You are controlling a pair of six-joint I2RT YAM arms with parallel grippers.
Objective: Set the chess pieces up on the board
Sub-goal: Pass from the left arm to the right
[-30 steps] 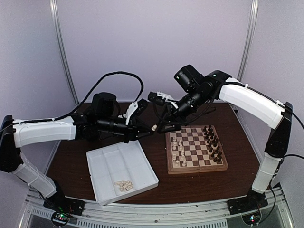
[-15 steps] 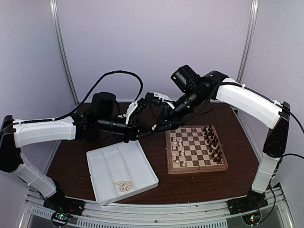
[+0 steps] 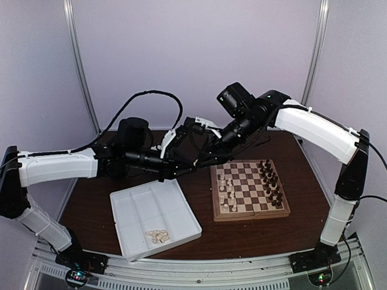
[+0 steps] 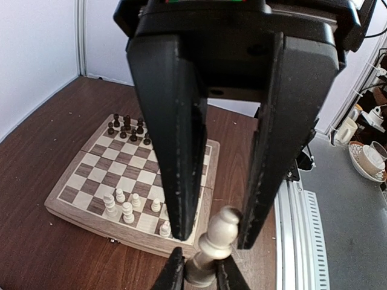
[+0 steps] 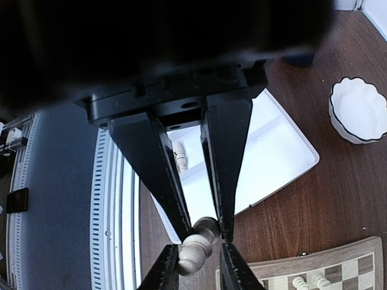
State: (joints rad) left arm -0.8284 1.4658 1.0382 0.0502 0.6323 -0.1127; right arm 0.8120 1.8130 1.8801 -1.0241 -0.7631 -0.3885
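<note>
Cream wooden chess piece [image 4: 213,249] hangs in mid-air over the middle of your table [image 3: 199,238], just off the left edge of the checked wooden board [image 3: 249,184]. Your right gripper [image 5: 204,234] is clamped on it. Your left gripper [image 4: 213,234] brackets it, but you cannot tell whether it is gripping.

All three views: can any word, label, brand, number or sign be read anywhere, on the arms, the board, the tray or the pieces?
No text can be read in any view.
The board, the white tray and the cream piece between the fingertips show no print.
The arm shells look blank from above.
The small coloured dots at the arm bases are lights, not characters.
</note>
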